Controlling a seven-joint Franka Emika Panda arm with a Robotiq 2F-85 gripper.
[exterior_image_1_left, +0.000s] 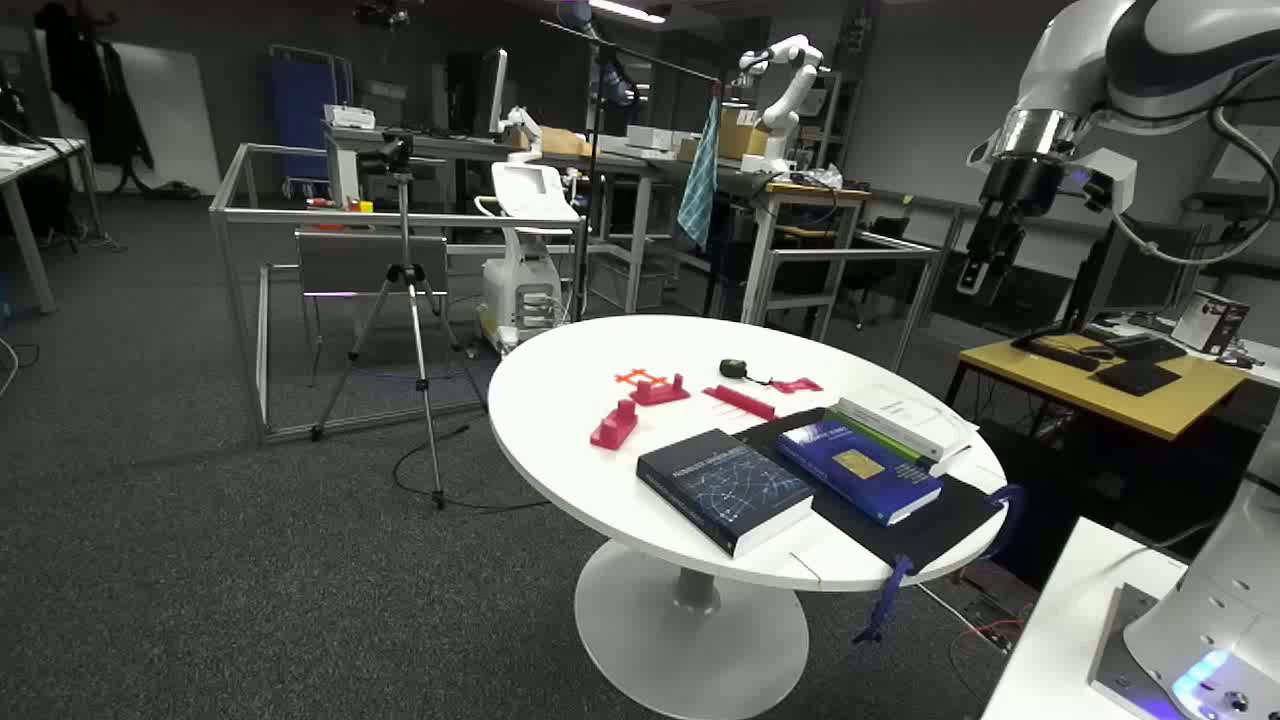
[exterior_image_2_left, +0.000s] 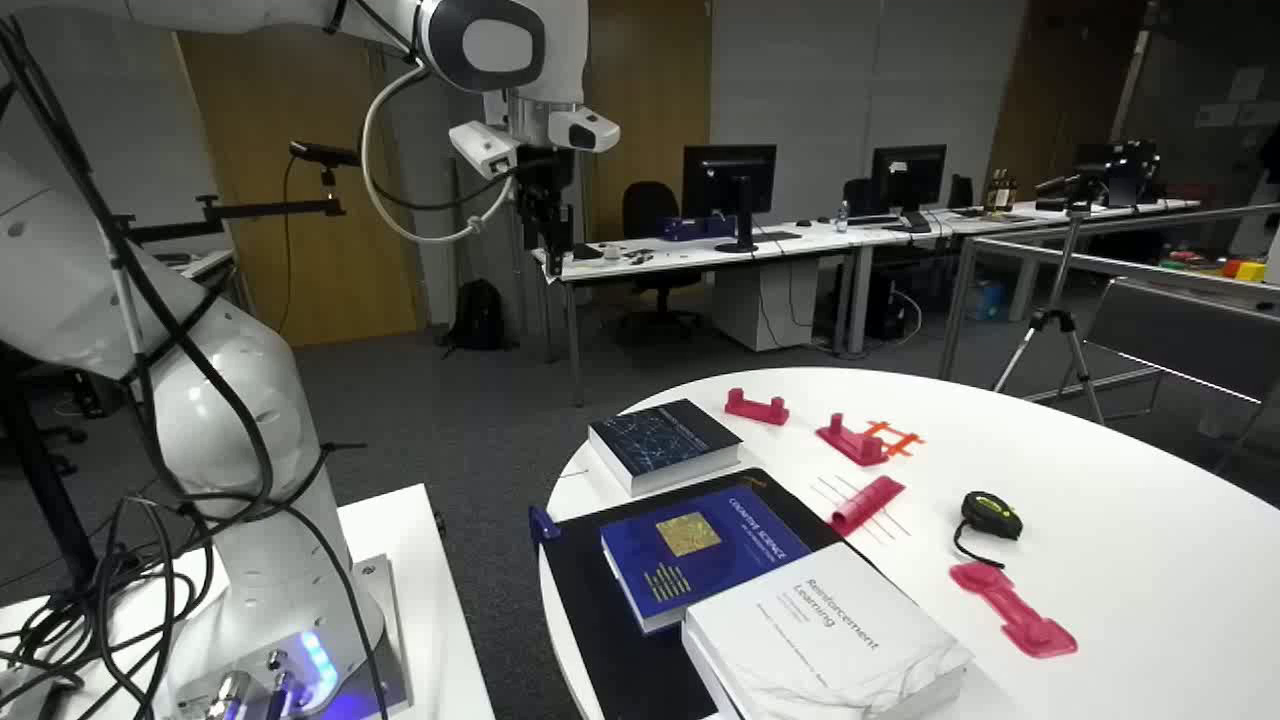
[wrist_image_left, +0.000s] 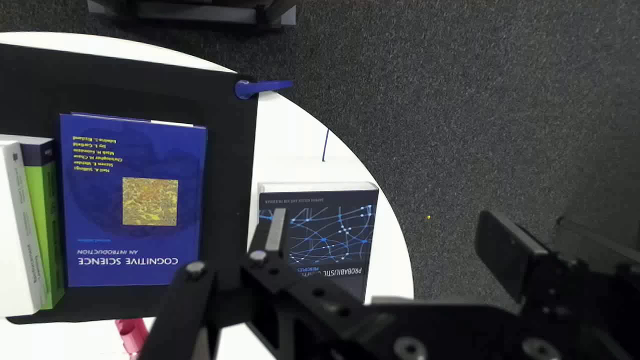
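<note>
Round white table (exterior_image_2_left: 1130, 530) is topped at its robot-side edge by a black mat (wrist_image_left: 227, 125), blue book (wrist_image_left: 134, 200) on it. Dark network-cover book (wrist_image_left: 325, 235) is placed just beside the mat, close to the table's edge; gripper (wrist_image_left: 385, 231) is held well above table level, jaws spread wide, nothing gripped. Tape measure (exterior_image_2_left: 992, 515) is set farther from that edge

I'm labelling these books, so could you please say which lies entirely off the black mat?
The dark book with a network pattern; the others overlap the black mat.
</note>
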